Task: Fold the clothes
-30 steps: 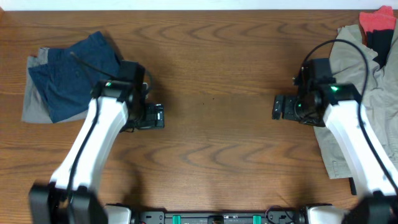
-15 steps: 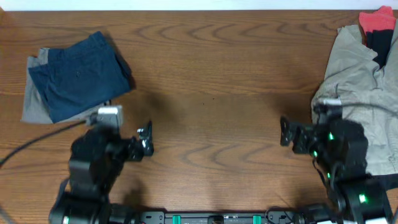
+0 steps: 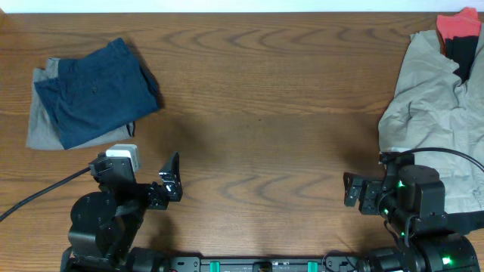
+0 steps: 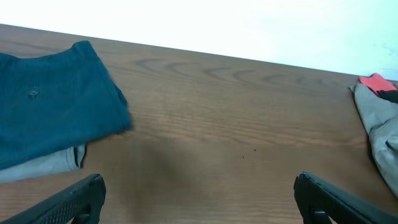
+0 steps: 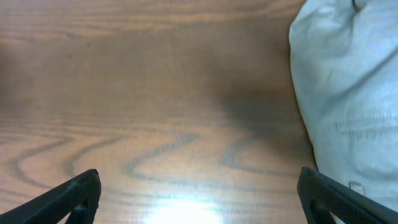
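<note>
The left arm sits bunched over its base at the near left edge of the table (image 3: 257,98), elbow raised and forearm doubled in close. The left gripper (image 3: 172,180) is high and faces across the wood toward the far edge. Its fingers (image 4: 71,200) stand wide apart at the bottom corners of the wrist view, with nothing between them. A black cable (image 3: 38,198) trails from this arm to the left.

The right arm crouches the same way at the near right. The right gripper (image 3: 353,192) is tipped down at the bare wood, its fingers (image 5: 65,200) also spread wide and empty.

The navy-blue shorts (image 3: 94,89) lie folded at the far left, on top of a grey piece (image 3: 41,130) that shows along their left and near edges, well apart from the left gripper. A beige garment (image 3: 427,98) lies rumpled along the right side, its near part beside the right arm. A red piece (image 3: 457,25) and a black piece (image 3: 460,54) lie at its far end.
</note>
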### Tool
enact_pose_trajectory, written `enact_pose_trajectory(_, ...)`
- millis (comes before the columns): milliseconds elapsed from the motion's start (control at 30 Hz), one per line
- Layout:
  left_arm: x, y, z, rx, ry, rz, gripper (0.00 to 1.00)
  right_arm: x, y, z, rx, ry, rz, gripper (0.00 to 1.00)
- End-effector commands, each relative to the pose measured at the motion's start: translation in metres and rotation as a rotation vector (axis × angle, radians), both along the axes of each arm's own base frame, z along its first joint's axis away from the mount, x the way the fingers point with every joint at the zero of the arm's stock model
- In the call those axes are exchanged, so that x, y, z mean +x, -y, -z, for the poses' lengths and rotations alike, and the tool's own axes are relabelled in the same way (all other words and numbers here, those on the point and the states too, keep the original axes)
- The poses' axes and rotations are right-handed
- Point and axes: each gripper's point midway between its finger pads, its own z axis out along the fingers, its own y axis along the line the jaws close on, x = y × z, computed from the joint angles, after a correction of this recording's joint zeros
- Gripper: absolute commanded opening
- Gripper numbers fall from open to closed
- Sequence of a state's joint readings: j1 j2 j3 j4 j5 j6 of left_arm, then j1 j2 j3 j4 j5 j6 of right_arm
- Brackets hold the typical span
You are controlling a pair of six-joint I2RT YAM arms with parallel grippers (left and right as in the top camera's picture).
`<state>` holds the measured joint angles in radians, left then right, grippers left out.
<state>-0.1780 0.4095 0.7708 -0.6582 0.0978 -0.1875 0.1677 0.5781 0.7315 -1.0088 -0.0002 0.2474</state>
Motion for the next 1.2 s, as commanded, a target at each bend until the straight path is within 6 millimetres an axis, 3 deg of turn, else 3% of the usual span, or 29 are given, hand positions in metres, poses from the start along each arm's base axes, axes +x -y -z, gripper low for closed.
enact_pose_trajectory(0,0.0,-0.001,0.001,-0.009,-0.003,-0.01,0.98,-0.004,0.001,0.005,-0.021,-0.018,-0.011,0.99)
enact_pose_trajectory(333,0.0,-0.001,0.001,-0.008,-0.003,-0.009,0.98,-0.009,0.011,-0.004,-0.045,0.047,0.007,0.99)
enact_pose_trajectory(567,0.0,-0.001,0.001,-0.009,-0.003,-0.01,0.98,0.007,0.018,-0.032,-0.08,0.392,-0.002,0.99)
enact_pose_trajectory(967,0.0,-0.001,0.001,-0.008,-0.003,-0.01,0.98,0.05,0.024,-0.022,-0.06,0.837,0.064,0.99)
enact_pose_trajectory(1067,0.0,-0.001,0.001,-0.008,-0.003,-0.01,0.98,0.056,0.023,-0.009,-0.056,0.873,0.062,0.99)
enact_pose_trajectory(1167,0.0,-0.001,0.001,-0.008,-0.003,-0.009,0.98,0.056,0.024,0.011,-0.069,0.795,0.056,0.99)
